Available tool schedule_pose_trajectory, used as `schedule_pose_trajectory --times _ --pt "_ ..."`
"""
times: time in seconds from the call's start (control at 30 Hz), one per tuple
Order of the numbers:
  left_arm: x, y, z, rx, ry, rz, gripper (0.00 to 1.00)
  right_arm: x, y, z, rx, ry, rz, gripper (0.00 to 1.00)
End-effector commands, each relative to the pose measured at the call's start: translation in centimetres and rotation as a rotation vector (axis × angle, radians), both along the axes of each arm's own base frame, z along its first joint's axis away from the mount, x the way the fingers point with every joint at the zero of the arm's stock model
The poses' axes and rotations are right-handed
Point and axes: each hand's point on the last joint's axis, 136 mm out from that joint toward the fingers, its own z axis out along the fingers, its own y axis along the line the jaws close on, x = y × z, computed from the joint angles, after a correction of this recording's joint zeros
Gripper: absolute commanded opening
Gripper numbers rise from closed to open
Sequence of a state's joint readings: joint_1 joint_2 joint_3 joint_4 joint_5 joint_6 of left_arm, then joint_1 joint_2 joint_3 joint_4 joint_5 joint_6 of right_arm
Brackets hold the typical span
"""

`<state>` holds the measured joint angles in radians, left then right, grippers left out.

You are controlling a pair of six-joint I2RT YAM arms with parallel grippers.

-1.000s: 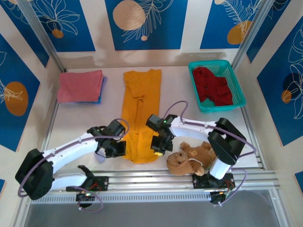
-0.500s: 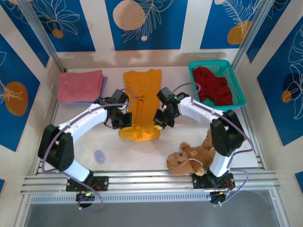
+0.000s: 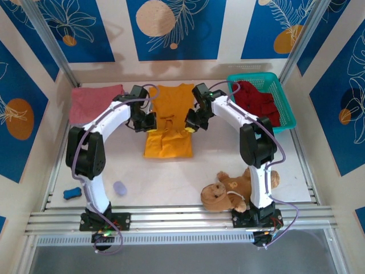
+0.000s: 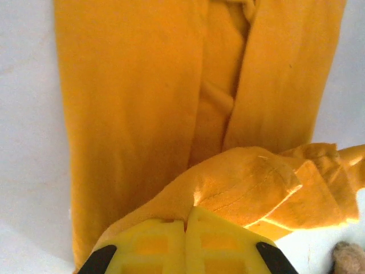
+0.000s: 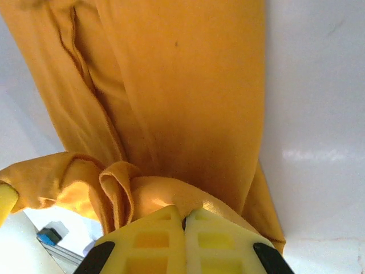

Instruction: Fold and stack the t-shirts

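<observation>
Mustard-orange t-shirt point(image 3: 169, 123) hem farther back; wrist views: jaws tight on it

three shirts, three different states

mustard-orange shirt point(image 3: 168, 142) lies mid-table as a narrow strip, near end doubled over (puffy, not flat); salmon-pink shirt point(image 3: 92, 101) folded back-left; dark red shirt point(image 3: 262, 104) crumpled back-right.

free: table centre-front point(image 3: 171, 180) | blocked: teddy point(image 3: 225, 193) front-right, basket point(image 3: 288, 111) back-right, pink shirt stack point(image 3: 91, 103) back-left
</observation>
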<state>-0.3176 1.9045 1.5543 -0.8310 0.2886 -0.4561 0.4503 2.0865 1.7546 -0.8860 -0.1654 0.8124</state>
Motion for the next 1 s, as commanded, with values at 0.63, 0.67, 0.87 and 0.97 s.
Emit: schedule_pose_trajectory --times 0.63,0.67,0.87,0.97 --pt "7.5 1.8 -2.0 -0.088 0.033 0.027 0.00 6.1 -1.3 -1.1 0.133 0.050 0.008 0.04" --pt "7.7 1.9 -1.9 -0.092 0.031 0.034 0.00 6.3 -1.4 -0.9 0.127 0.037 0.011 0.05" --pt "8.4 2.8 -1.1 -0.141 0.028 0.075 0.28 6.3 -3.1 0.7 0.107 0.021 0.035 0.49" --pt "8.8 3.5 0.9 -0.144 -0.020 0.094 0.37 5.6 -3.8 1.9 0.089 0.005 0.047 0.52"
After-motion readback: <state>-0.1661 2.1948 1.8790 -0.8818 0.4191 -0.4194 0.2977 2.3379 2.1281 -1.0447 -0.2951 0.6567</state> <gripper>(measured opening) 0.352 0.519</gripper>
